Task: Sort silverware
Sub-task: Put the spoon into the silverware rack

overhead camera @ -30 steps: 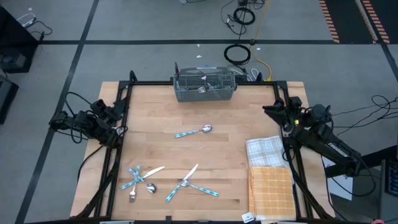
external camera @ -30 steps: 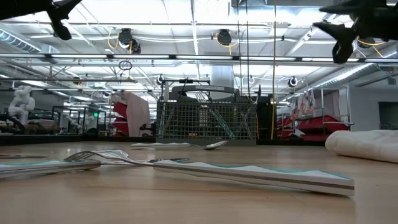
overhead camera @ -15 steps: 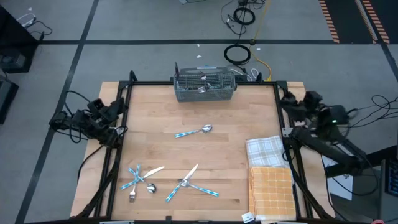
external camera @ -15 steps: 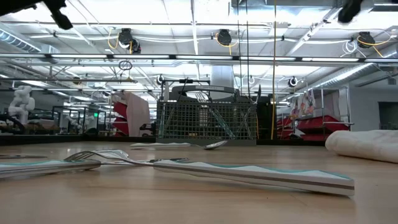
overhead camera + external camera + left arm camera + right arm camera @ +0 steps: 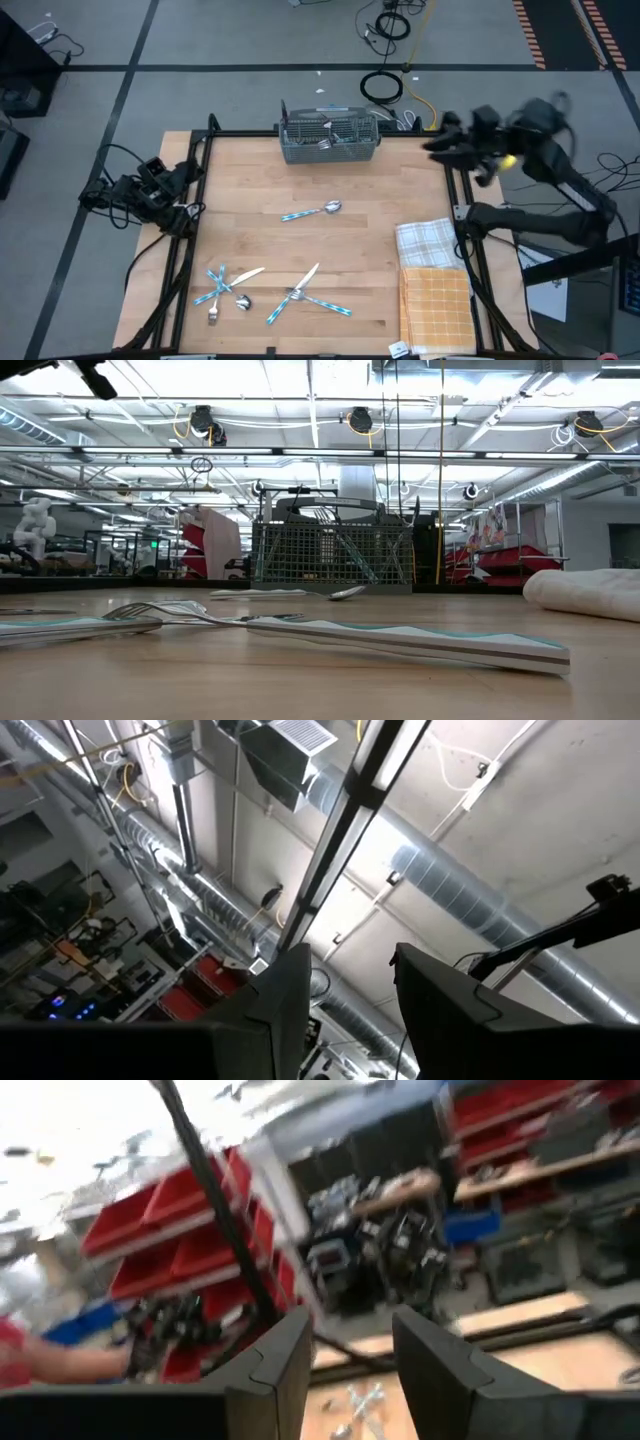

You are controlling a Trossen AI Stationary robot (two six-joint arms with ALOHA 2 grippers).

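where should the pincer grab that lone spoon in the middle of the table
Grip the spoon across its teal handle, mid-length, coming straight down from above. It lies flat and alone on the table, bowl toward the right side, with open wood on both sides of the narrow handle, so fingers likely fit astride it.

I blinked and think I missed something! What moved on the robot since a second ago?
The right arm swung up and toward the far right corner of the table; its right gripper, empty with fingers apart, now hangs near the caddy. The left gripper edged slightly outward at the left edge, open and empty. The silverware and towels stayed put.
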